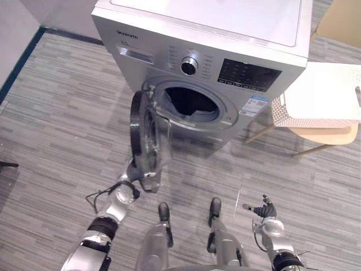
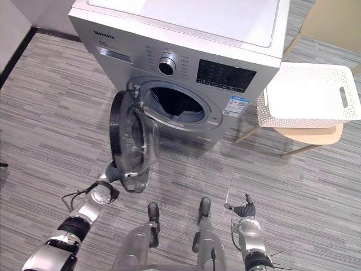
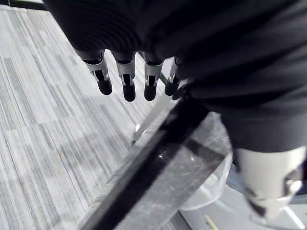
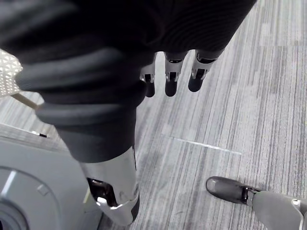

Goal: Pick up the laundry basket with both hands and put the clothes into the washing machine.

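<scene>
Your left hand (image 2: pixel 114 172) lies with straight fingers against the lower edge of the washer's (image 2: pixel 186 34) open door (image 2: pixel 132 138); your right hand (image 2: pixel 243 210) hangs low over the floor (image 2: pixel 51 101), fingers straight, empty; the basket (image 2: pixel 310 93) sits on the chair (image 2: pixel 307 135) beside the washer.

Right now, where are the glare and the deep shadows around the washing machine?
Left eye view: the washing machine has a pale, brightly lit top, while its drum opening is dark, the inside hard to read. Right eye view: a soft shadow lies on the floor under the chair bearing the laundry basket. Left wrist view: the door shows pale glints in its glass.
</scene>
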{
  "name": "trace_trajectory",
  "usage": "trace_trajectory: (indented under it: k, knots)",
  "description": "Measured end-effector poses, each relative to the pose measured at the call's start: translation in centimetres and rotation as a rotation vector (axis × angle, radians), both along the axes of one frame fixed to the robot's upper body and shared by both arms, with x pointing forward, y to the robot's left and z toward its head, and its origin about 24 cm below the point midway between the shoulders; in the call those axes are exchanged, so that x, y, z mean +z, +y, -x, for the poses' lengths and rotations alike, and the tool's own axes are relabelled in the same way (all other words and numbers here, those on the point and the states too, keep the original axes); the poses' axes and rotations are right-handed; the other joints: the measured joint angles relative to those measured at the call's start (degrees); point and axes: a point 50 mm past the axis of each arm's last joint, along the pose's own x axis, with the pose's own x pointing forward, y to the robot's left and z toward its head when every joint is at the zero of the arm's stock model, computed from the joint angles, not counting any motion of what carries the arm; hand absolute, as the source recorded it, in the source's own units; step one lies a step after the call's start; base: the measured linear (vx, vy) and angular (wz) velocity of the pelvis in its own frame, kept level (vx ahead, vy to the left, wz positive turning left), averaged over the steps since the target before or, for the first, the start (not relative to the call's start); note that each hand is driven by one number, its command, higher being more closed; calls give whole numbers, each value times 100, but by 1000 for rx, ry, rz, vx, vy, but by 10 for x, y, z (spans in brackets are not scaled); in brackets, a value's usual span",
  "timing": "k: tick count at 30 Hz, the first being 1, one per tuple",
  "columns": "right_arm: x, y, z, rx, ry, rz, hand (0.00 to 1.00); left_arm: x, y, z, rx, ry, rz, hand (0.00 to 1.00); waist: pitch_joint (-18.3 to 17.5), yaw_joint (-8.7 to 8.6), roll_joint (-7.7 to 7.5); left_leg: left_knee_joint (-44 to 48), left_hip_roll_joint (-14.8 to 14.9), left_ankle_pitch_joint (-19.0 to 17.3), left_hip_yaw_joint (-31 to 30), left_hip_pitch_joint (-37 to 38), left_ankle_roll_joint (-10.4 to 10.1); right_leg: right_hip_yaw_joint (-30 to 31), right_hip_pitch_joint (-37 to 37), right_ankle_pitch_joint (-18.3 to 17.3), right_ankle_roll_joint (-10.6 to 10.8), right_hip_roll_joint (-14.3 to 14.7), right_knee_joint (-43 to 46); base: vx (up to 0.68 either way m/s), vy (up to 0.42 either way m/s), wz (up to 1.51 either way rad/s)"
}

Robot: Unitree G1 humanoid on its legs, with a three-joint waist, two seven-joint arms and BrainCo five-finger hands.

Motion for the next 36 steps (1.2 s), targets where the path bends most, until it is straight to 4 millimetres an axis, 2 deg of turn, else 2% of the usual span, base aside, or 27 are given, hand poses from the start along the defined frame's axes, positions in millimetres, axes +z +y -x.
trace_trajectory:
  k: [3, 4, 5, 6, 7, 8, 9, 10, 11, 12, 13, 14, 15, 16, 17, 18, 19, 20, 21, 23, 25, 26, 27, 28, 30, 32, 36]
  knots:
    - [7, 7, -10, 51, -32, 20, 0, 11, -1, -11, -27, -20, -70, 0, 130, -10, 7, 11, -70, -20, 300, -77, 23, 367, -258, 9, 150, -104, -16, -110, 28, -23]
    - [7, 9, -11, 57, -37, 22, 0, 18, -3, -17, -38, -33, -95, 0, 167, -55, -42, -8, -153, -14, 375, -176, 9, 548, -372, -188, 389, -133, -76, -105, 55, -17]
    - [10, 8, -13, 63, -49, 31, 0, 22, -3, -22, -54, -42, -124, 0, 138, -98, 110, 198, -111, -93, 394, -256, 56, 626, -461, -464, 738, -105, -232, -60, 41, -29]
    - [15, 7, -19, 61, -73, 39, 0, 29, 0, -29, -58, -57, -156, 0, 190, -95, 302, -85, 0, -79, 475, -259, 261, 755, -557, -375, 616, 39, -46, -29, 26, -33]
    - [16, 6, -21, 60, -79, 41, 0, 38, 0, -36, -71, -80, -180, 0, 286, -72, 402, -181, 68, -54, 544, -279, 229, 860, -775, -268, 386, 184, 420, -45, 51, 14]
    - [13, 11, -19, 62, -64, 27, 0, 58, 0, -49, -96, -123, -221, 0, 431, -183, 335, -204, -37, -5, 545, -359, -31, 937, -948, -258, 315, 202, 1010, -83, 32, 65]
    - [7, 20, -15, 76, -44, 5, 0, 72, 1, -57, -113, -140, -245, 0, 445, -213, 145, 739, 20, -40, 592, -725, 38, 961, -1053, -507, 143, 121, 945, -58, 23, 52]
    - [10, 23, -18, 84, -57, 4, 0, 79, 7, -61, -104, -158, -261, 0, 442, -181, 129, 1100, 120, -299, 585, -836, 208, 1029, -1149, -557, 221, 196, 825, -31, -32, -9]
    - [14, 25, -23, 87, -87, 1, 0, 94, 14, -67, -90, -196, -277, 0, 442, -139, 221, 604, 194, -416, 669, -787, 202, 1118, -1170, -612, 376, 310, 411, -45, -48, -63]
    - [17, 27, -28, 88, -99, -1, 0, 111, 17, -74, -72, -241, -276, 0, 479, -44, 315, 306, 402, -212, 922, -853, 164, 1101, -1435, -496, 162, 502, 750, -90, -66, -44]
    - [16, 41, -32, 92, -90, -41, 0, 135, 23, -82, -38, -296, -282, 0, 600, -81, 192, 62, 502, 85, 1012, -897, -235, 992, -1774, -728, -92, 684, 2190, -85, -59, -9]
    - [15, 45, -32, 93, -89, -52, 0, 138, 26, -83, -29, -302, -285, 0, 613, -127, 120, 39, 476, 108, 1013, -897, -314, 974, -1741, -795, -90, 646, 2322, -70, -32, 72]
    - [8, 60, -22, 104, -70, -89, 0, 157, 33, -88, -1, -339, -291, 0, 585, -365, -358, 1035, 361, 4, 1008, -1274, -360, 996, -1531, -1236, -121, 353, 1969, -92, -71, 23]
    - [12, 62, -27, 133, -96, -77, 0, 167, 44, -88, 75, -390, -226, 0, 595, -310, -338, 2338, 762, -526, 645, -1620, 56, 882, -1600, -1251, -141, 579, 1662, -115, -47, -24]
    - [14, 58, -25, 127, -105, -66, 0, 167, 42, -88, 96, -403, -185, 0, 594, -204, -277, 1889, 799, -807, 600, -1282, -73, 828, -1557, -1222, -125, 692, 1353, -120, -16, -102]
    - [14, 52, -24, 105, -102, -55, 0, 177, 30, -90, 116, -466, -77, 0, 630, -184, -305, 1206, 688, -847, 808, -1195, -56, 798, -1666, -898, -215, 587, 1342, 2, 39, -27]
    - [7, 50, -14, 83, -64, -55, 0, 182, 15, -91, 108, -500, 25, 0, 628, -296, -311, 930, 591, -594, 938, -1113, -53, 749, -1449, -632, -327, 502, 1219, 26, 15, 36]
    - [2, 50, -6, 77, -41, -62, 0, 182, 7, -91, 89, -505, 61, 0, 615, -373, -332, 975, 532, -546, 926, -1094, -44, 737, -1170, -510, -258, 428, 1012, 98, -23, 43]
    - [-1, 52, -1, 79, -19, -67, 0, 185, -7, -89, 57, -539, 139, 0, 611, -354, -349, 1140, 565, -501, 928, -1094, -61, 700, -955, -282, -137, 439, 552, 0, 0, 0]
    - [2, 58, -3, 106, -39, -67, 0, 196, -25, -86, 25, -603, 281, 0, 604, -393, -362, 1254, 623, -537, 994, -1094, -1, 808, -845, -186, -202, 432, 333, 12, 8, -38]
    - [6, 61, -7, 121, -64, -64, 0, 210, -59, -80, -68, -670, 462, 0, 596, -444, -365, 1358, 626, -562, 1086, -1093, 113, 856, -784, -32, -327, 412, 118, 31, 0, -37]
    - [6, 62, -7, 122, -65, -64, 0, 210, -61, -80, -73, -671, 472, 0, 595, -444, -365, 1372, 629, -566, 1089, -1093, 120, 860, -777, -16, -311, 412, 109, 17, -5, -46]
    - [9, 63, -9, 124, -78, -63, 0, 215, -81, -78, -107, -674, 577, 0, 592, -488, -362, 1569, 688, -633, 1111, -1093, 230, 957, -728, 75, -191, 436, 42, 16, -8, -41]
    - [10, 63, -10, 122, -87, -62, 0, 218, -87, -77, -115, -676, 612, 0, 587, -537, -365, 1638, 701, -666, 1111, -1092, 278, 1007, -715, 143, -100, 446, 9, 34, -26, -50]
    - [13, 62, -11, 116, -101, -58, 0, 229, -94, -78, -132, -694, 656, 0, 585, -646, -364, 1656, 696, -685, 1067, -1088, 301, 1022, -716, 210, -85, 448, -33, 35, -36, -27]
    - [9, 60, -5, 103, -83, -53, 0, 238, -100, -78, -144, -711, 686, 0, 584, -637, -362, 1625, 683, -698, 917, -999, 293, 1031, -665, 231, -81, 465, -36, 41, -63, -23]
    - [1, 56, 9, 91, -42, -51, 0, 236, -105, -76, -144, -703, 702, 0, 571, -604, -343, 1501, 669, -705, 797, -731, 282, 996, -435, 231, -81, 500, -33, 28, -62, -1]
